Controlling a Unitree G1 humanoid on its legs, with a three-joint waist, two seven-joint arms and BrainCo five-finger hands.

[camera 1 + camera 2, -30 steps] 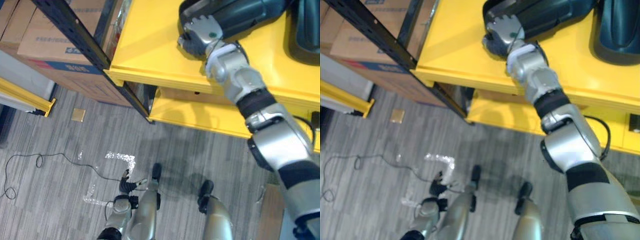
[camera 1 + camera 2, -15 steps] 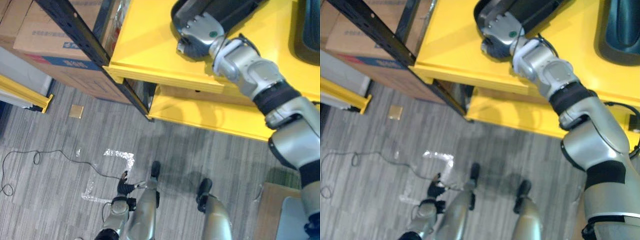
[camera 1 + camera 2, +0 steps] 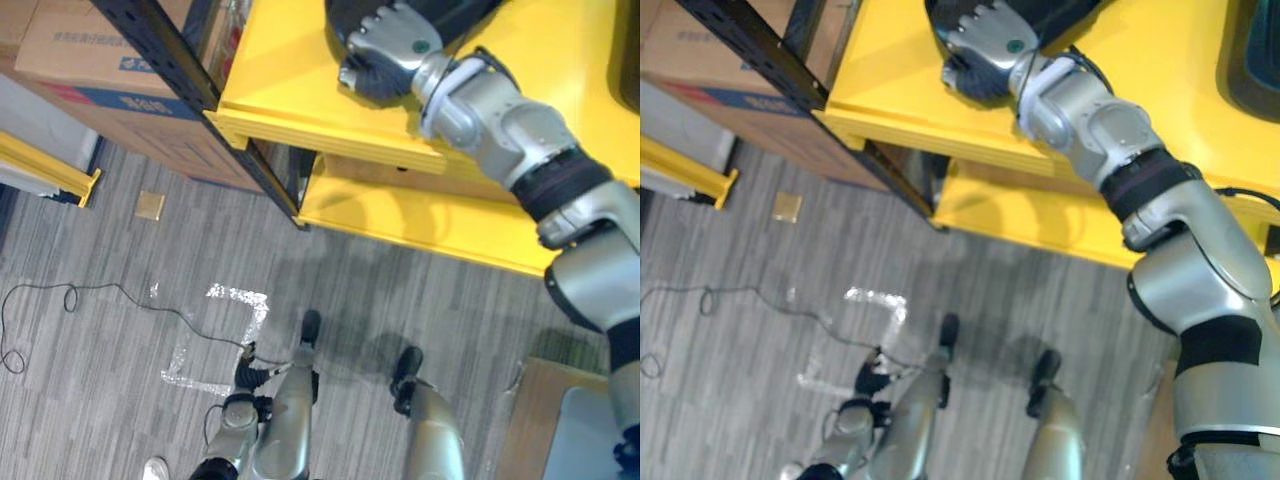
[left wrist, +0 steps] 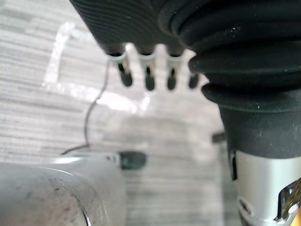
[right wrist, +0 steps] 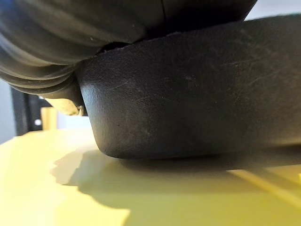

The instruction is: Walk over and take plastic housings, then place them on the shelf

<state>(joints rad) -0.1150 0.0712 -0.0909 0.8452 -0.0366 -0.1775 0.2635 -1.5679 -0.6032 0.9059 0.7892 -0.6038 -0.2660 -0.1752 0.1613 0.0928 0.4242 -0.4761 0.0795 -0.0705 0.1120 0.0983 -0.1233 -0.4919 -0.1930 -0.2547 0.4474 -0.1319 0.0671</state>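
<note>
Bare yellow shelf (image 3: pixel 285 70) corner meets a black post (image 3: pixel 165 55).

Both eye views are looking steeply down, sharing the yellow shelf (image 3: pixel 290 65) and floor (image 3: pixel 120 250), while the wrist cameras are peering in close.

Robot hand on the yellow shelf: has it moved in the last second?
Yes, slightly. The right robot hand, on the black housing, has slid left along the yellow shelf, nearer its front left corner; the camera shifted too.

Grey striped floor (image 3: pixel 400 300), cardboard boxes (image 3: pixel 85 50) behind black upright (image 3: pixel 165 50).
</note>
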